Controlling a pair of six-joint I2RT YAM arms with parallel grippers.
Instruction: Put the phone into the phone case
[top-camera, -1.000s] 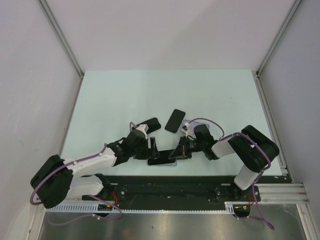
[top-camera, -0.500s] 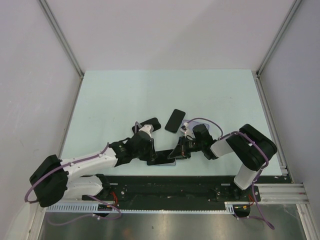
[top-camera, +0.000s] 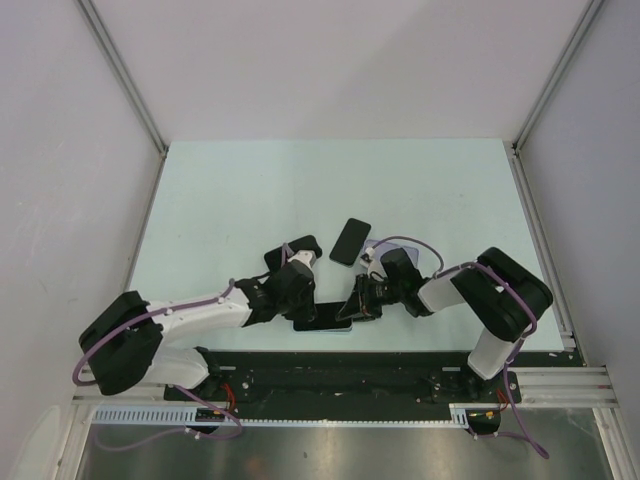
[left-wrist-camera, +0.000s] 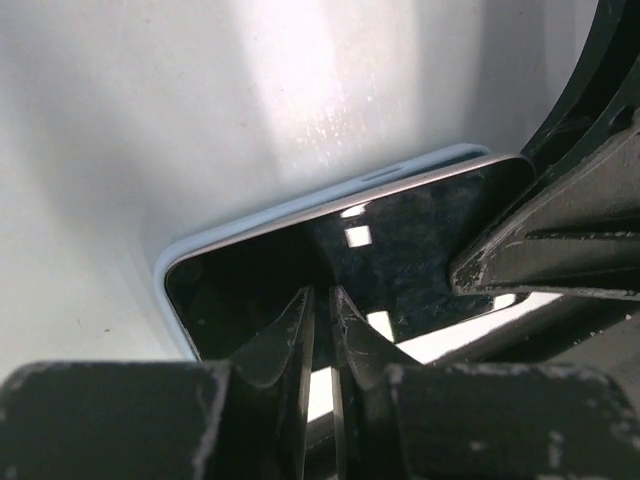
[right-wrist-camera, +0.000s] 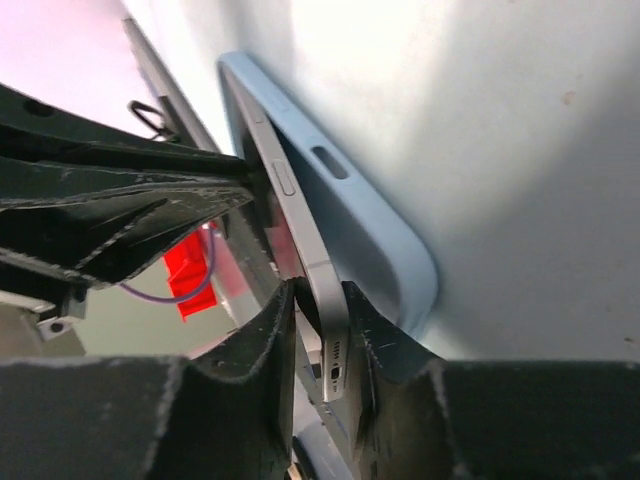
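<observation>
At the near edge of the desk (top-camera: 300, 180), the pale blue phone case (right-wrist-camera: 370, 215) lies flat with the phone (left-wrist-camera: 400, 240) partly in it. One end sits within the rim, while the other stands raised out of it. The right fingers (right-wrist-camera: 255, 335) grasp that raised end by its faces. The left fingers (left-wrist-camera: 285, 335) are clenched almost together on nothing, with their tips on the screen. From above, the phone hides most of the case. A second black slab (top-camera: 350, 241) lies farther out on the pale green surface, between grey walls.
</observation>
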